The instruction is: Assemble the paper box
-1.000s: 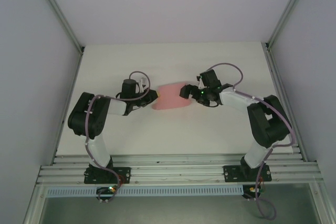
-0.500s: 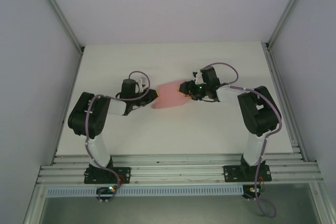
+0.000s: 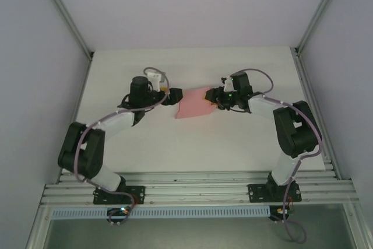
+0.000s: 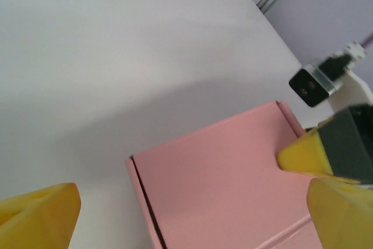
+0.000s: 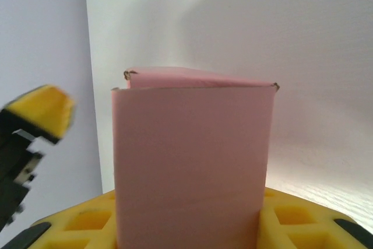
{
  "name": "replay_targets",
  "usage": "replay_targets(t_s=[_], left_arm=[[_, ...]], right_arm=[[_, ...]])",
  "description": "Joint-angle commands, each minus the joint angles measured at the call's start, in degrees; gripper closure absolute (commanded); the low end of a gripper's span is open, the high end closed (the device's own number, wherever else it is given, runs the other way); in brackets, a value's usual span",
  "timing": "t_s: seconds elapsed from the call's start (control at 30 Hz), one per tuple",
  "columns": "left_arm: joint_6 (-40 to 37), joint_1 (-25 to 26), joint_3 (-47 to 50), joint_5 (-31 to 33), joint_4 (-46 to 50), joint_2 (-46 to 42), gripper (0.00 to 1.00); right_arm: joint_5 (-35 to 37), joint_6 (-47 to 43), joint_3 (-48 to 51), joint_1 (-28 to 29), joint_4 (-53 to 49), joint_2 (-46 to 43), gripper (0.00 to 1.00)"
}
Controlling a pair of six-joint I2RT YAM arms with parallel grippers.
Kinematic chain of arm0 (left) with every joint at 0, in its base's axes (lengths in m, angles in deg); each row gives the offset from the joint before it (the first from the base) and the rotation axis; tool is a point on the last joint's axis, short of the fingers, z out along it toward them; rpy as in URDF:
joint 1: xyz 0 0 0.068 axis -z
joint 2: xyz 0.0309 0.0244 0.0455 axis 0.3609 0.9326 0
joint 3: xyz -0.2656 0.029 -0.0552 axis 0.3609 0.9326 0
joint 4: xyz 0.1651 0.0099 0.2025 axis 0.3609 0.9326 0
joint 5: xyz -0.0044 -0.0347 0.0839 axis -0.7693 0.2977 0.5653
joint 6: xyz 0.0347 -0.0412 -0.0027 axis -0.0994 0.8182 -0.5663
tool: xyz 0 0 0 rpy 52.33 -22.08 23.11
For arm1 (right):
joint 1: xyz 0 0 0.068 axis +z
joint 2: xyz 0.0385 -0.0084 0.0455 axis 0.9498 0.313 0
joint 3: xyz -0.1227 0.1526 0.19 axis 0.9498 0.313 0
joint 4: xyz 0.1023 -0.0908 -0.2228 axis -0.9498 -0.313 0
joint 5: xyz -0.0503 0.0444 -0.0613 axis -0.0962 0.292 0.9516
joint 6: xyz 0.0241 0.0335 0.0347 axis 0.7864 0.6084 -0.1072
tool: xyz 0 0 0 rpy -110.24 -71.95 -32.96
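- The left gripper sits at the left end of the paper box, its yellow fingertips spread wide and holding nothing.
- The paper box hangs mid-table above the white table, between both grippers, folded low and closed, so its inside is hidden.
- Opposite, the right gripper pinches the box's right edge, with one yellow pad on the top face and the other beneath.

From high behind we look down; wrist cameras peer close past the left gripper and right gripper at one shared paper box.
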Motion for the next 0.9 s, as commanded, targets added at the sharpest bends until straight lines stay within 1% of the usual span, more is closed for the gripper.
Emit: replay_targets(t_s=[0.0,0.03,0.07,0.13,0.2,0.27,0.3,0.33,0.4,0.47,0.6,0.7,0.8,0.87], left_arm=[[-28.7,10.0,-2.1,15.5,15.1,-3.0,0.00],[-35.2,13.3,-2.1,19.2,16.9,-3.3,0.00],[-39.8,15.9,-1.6,22.9,16.8,-3.3,0.00],[-46.8,19.9,0.5,29.1,12.6,-3.3,0.00],[-50.3,21.1,1.8,29.9,9.3,-3.3,0.00],[-51.8,21.3,0.9,29.3,9.2,-2.8,0.00],[-52.3,21.2,-0.1,29.1,10.1,-2.3,0.00],[-53.0,21.2,-0.8,28.6,10.7,-1.9,0.00],[-54.7,21.2,-1.9,27.6,11.9,-1.0,0.00],[-55.5,21.2,-2.7,27.4,12.5,-0.3,0.00],[-58.1,21.2,-3.3,29.1,11.8,1.2,0.00],[-58.8,21.2,-4.7,28.3,13.0,2.2,0.00],[-59.1,21.2,-5.3,28.5,13.2,2.7,0.04],[-59.0,21.0,-5.0,28.7,11.7,2.7,0.11]], right_arm=[[-4.9,2.4,-1.6,-2.1,-6.1,-1.9,0.58],[-5.8,3.7,-2.2,-2.9,-7.8,-2.0,0.60],[-6.6,4.4,-3.0,-3.4,-9.9,-1.9,0.60],[-8.2,5.3,-5.1,-4.4,-15.4,-1.5,0.60],[-10.2,6.9,-5.8,-5.2,-16.9,-1.3,0.59],[-13.4,9.4,-7.0,-6.2,-20.8,0.0,0.60],[-15.8,10.6,-7.5,-6.5,-22.3,0.8,0.61],[-18.5,12.0,-7.5,-6.6,-22.5,1.6,0.63],[-21.1,14.6,-6.5,-6.7,-20.4,2.2,0.62],[-22.1,15.4,-6.2,-6.8,-20.5,2.2,0.62],[-23.2,15.5,-6.7,-7.2,-22.0,1.6,0.60],[-23.9,12.4,-8.6,-7.2,-26.8,2.0,0.60],[-25.2,12.4,-8.5,-7.3,-27.0,2.4,0.60],[-25.5,12.3,-8.3,-7.2,-27.3,2.6,0.60]])
